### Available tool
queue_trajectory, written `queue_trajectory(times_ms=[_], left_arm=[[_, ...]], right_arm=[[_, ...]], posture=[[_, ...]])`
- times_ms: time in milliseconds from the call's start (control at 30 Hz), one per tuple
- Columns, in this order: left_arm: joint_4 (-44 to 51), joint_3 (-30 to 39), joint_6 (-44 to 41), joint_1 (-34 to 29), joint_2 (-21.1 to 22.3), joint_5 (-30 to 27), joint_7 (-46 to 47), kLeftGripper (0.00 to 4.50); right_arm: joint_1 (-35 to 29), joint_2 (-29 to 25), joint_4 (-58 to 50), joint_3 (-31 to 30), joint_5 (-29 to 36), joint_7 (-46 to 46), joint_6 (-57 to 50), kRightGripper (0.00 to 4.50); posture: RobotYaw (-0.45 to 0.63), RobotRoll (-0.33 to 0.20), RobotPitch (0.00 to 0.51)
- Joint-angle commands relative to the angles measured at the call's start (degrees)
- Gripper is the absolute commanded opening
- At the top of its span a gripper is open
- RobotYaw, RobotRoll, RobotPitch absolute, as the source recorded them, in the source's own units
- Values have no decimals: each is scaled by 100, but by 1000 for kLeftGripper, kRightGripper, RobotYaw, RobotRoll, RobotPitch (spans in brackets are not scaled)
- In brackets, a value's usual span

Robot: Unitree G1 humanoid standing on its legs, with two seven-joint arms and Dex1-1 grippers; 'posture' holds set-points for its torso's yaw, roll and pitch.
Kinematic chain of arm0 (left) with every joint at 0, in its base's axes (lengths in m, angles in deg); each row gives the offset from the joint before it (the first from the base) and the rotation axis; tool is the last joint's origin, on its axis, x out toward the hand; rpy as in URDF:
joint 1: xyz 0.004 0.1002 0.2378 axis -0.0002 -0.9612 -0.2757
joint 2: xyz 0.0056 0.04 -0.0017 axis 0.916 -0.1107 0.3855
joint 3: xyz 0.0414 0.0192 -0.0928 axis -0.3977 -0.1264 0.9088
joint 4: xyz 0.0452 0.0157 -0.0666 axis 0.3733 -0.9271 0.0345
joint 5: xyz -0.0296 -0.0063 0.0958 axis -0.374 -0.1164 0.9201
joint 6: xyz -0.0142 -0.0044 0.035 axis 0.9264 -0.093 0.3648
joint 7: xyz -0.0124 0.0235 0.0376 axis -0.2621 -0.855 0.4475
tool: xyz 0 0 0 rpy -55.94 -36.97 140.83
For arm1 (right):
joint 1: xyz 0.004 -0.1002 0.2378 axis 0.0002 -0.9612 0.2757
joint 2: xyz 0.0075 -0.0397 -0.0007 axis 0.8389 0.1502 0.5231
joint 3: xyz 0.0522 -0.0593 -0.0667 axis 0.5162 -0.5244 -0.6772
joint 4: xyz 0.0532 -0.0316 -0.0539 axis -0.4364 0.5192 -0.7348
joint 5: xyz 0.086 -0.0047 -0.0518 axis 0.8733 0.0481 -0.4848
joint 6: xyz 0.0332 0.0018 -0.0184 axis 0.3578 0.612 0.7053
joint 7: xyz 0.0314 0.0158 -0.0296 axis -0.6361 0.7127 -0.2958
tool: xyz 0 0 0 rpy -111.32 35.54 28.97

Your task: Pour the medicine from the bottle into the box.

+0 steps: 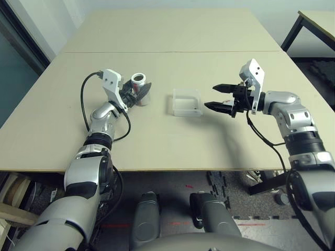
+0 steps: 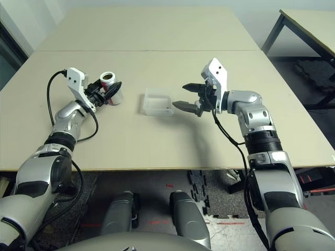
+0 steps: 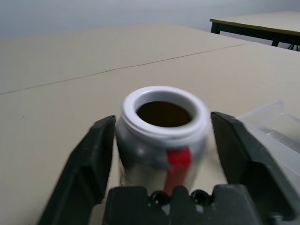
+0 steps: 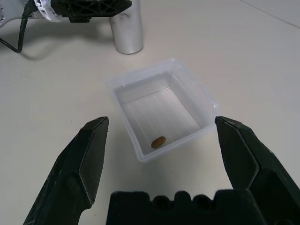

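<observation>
**Bottle upright between the left fingers, one pill lying in the box**

The bottle (image 1: 140, 89) stands upright on the tabletop (image 1: 172, 141), left of centre and roughly midway between the near and far edges. Its wide mouth is uncapped and faces up. The left gripper (image 3: 165, 159) has a black finger on each side of the bottle's body; in the left wrist view the fingers sit close along its sides, but whether they press on it or leave a sliver of gap cannot be told. The box (image 4: 161, 108) rests flat near the middle of the tabletop, well apart from the bottle on its right. A single small brown pill (image 4: 158, 141) lies on its floor. The right gripper (image 1: 219, 97) hovers just beside the box's right edge with its fingers spread wide, holding nothing.

By the look of it, the bottle is light, rigid and smooth-walled, so it could slip or twist in a weak pinch. The best hold is probably across the middle of the cylinder, below the white rim, leaving the mouth free to tip toward the box. The box looks thin, light and easily shoved, so any contact from the bottle's lip or the right fingers could slide it across the tabletop
</observation>
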Motion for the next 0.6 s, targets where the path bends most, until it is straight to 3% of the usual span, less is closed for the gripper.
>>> queue_trajectory(times_ms=[33, 600], left_arm=[[16, 14, -17, -152, -10, -62, 1, 4478], [985, 132, -291, -904, 57, -477, 2, 4478]], right_arm=[[-48, 44, -112, -10, 78, -43, -53, 4500], [-24, 217, -33, -48, 92, -89, -26, 4500]], posture=[[-66, 0, 116], [-29, 0, 127]])
